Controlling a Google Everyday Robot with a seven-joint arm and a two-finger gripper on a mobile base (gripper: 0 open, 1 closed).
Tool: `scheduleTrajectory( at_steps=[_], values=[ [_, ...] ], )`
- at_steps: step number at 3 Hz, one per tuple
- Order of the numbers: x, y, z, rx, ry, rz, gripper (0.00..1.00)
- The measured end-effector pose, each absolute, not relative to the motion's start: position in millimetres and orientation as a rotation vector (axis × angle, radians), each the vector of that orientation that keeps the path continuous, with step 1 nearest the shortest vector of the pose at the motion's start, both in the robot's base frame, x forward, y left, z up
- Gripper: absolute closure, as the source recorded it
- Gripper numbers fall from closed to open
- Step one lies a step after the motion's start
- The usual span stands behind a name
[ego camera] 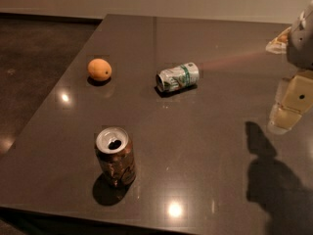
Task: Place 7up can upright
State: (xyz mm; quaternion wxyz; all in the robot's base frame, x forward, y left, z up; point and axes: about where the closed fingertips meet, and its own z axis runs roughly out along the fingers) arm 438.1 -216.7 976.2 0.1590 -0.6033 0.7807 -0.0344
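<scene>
Cans and one piece of fruit sit on the dark glossy table (pixel 210 146) in front of me. The 7up can (pixel 177 77) lies on its side near the middle of the far half of the table, its silver top end turned to the left of the camera view and its green band and lettering facing up. To its left, well apart from it, rests a small orange fruit (pixel 99 69). Nearer the front edge stands a brown can (pixel 115 155), upright, with its opened silver top facing up; it is well apart from both the fruit and the 7up can.

My end effector (pixel 288 109) hangs at the right edge of the view, above the table and well to the right of the 7up can, touching nothing. Its cream-coloured parts point downward and are partly cut off by the frame, and it is open. Its dark shadow (pixel 274 180) falls on the table in the lower right. Past the left edge of the table lies a dark floor (pixel 34 48).
</scene>
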Motion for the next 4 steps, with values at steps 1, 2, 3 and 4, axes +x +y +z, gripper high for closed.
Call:
scheduleTrajectory(
  at_steps=[1,2,3,4],
  values=[
    [438.1,-216.6,976.2,-1.725,2.232,-0.099,0.0],
    [457.0,-202.7,973.7,-1.759,2.192,-0.101,0.0],
    [490.1,-177.9,966.5,-1.844,2.119,-0.107,0.0],
    [524.1,-153.8,952.7,-1.941,2.055,-0.12,0.0]
  ],
)
